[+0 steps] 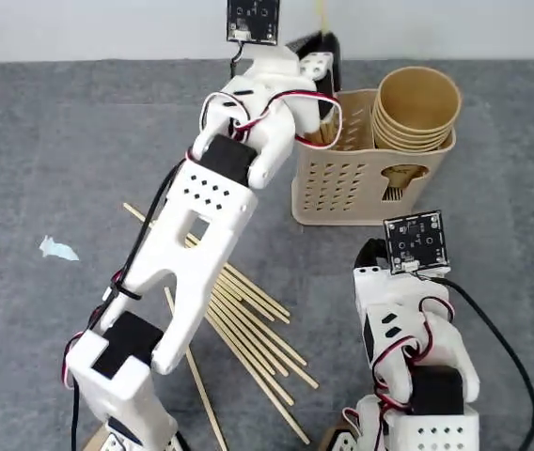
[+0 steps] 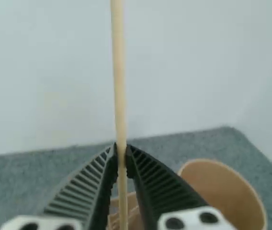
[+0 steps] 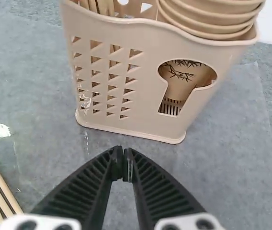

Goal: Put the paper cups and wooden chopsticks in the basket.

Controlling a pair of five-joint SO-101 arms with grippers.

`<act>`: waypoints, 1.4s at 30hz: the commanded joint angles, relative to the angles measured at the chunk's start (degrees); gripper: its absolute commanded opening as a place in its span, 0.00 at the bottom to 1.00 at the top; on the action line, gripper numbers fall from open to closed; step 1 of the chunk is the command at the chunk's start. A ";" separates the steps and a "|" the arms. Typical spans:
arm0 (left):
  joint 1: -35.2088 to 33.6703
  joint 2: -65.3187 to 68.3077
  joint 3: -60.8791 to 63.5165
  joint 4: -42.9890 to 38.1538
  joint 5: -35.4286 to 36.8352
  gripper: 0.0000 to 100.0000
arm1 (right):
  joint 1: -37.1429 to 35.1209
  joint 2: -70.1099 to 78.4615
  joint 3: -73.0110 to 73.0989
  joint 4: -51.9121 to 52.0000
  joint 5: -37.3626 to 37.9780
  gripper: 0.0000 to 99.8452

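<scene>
The left tool (image 2: pixel 120 158) grips one chopstick (image 2: pixel 118 72) upright over the basket (image 1: pixel 337 193). It should go straight down into the compartment beside the cups (image 1: pixel 417 108) before release. The right tool (image 3: pixel 123 165) sits closed, empty, near the basket.

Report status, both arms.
Left gripper shut on a chopstick at the basket. Right gripper shut, empty, before basket. Cups in basket; loose chopsticks on table. No obstruction seen.

Left tool (image 2: pixel 120 152) raised, clamped; right tool (image 3: pixel 122 158) low, closed.

free: mat (image 3: pixel 212 167) between basket (image 3: pixel 126 86) and right end effector (image 3: pixel 123 165) | blocked: cups (image 1: pixel 417 108) fill one basket compartment; left arm (image 1: pixel 192 244) over loose chopsticks (image 1: pixel 258 338)
</scene>
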 commanded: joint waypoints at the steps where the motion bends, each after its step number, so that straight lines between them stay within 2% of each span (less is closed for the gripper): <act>1: 0.53 -2.64 -1.71 6.68 -0.26 0.16 | 0.57 -0.75 -1.58 -1.45 -0.70 0.01; 4: 0.62 -6.51 -1.63 12.75 2.29 0.26 | 0.57 -0.75 -1.58 -1.45 -0.70 0.01; 7: 0.18 -11.16 -1.63 18.11 3.25 0.26 | 0.40 -0.75 -1.58 -1.45 -0.70 0.01; 12: -4.04 -18.11 -1.54 28.22 3.43 0.18 | 0.31 -0.66 -1.58 -1.45 -0.70 0.01; 19: -15.30 -20.66 -1.45 42.90 3.43 0.04 | 0.22 -0.22 -1.58 -1.45 -0.70 0.01; 24: -21.10 -20.57 -1.45 54.86 3.43 0.03 | -3.03 -0.22 -1.58 -0.84 -0.70 0.01; 29: -23.21 -20.57 -1.36 68.04 3.43 0.03 | -3.82 -0.22 -0.97 -1.01 -0.62 0.01; 39: -25.49 -21.27 25.19 67.25 2.99 0.03 | -4.70 -0.13 -0.62 -0.92 -0.62 0.01; 42: -25.58 -21.27 31.96 64.70 2.99 0.03 | -4.70 -0.13 -0.62 -0.92 -0.62 0.01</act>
